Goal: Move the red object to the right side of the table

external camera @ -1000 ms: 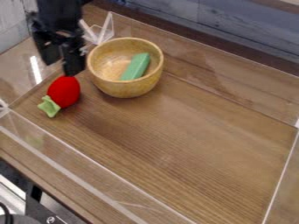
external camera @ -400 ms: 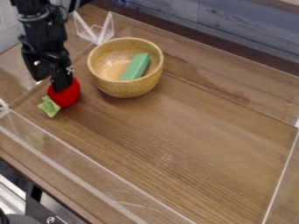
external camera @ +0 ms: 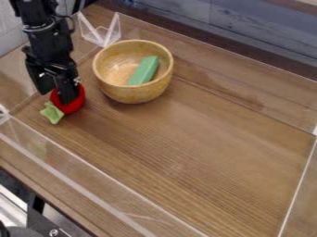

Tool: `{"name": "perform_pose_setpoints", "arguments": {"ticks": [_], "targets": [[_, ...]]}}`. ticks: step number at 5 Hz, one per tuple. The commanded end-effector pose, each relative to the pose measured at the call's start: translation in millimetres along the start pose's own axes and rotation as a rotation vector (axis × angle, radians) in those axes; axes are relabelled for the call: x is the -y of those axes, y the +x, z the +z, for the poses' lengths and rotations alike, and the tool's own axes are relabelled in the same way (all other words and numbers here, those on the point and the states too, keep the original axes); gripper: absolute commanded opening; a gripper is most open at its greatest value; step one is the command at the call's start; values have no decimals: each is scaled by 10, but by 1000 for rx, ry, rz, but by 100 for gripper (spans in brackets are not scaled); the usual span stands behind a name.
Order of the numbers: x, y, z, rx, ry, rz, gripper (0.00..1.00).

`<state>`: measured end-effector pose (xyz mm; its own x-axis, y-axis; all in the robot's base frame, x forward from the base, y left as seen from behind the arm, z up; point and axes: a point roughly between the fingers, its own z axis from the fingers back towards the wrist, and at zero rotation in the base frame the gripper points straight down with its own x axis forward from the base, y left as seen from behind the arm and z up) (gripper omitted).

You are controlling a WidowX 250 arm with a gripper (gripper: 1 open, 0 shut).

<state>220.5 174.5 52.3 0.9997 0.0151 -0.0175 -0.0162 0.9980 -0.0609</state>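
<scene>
The red object (external camera: 70,101), a small rounded red toy fruit with a light green leafy piece (external camera: 51,114) at its lower left, lies on the table (external camera: 186,148) near the left side. My black gripper (external camera: 61,90) points straight down over it, its fingers open and straddling the top of the fruit. The fingers partly hide the fruit's upper half. I cannot tell whether they touch it.
A tan wooden bowl (external camera: 133,85) holding a green block (external camera: 147,69) stands just right of the gripper. Low clear plastic walls (external camera: 74,176) edge the tabletop. Brown wood surface stretches to the right and front.
The gripper has come down and slightly left, from above and behind the fruit to around its top. Its fingers stay open. The fruit has not moved.
</scene>
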Motion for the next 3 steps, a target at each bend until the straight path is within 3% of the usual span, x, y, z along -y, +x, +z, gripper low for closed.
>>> {"name": "perform_pose_setpoints", "arguments": {"ticks": [1, 3], "targets": [[60, 38, 150, 36, 1, 5, 100], [129, 25, 207, 41, -20, 12, 100]]}}
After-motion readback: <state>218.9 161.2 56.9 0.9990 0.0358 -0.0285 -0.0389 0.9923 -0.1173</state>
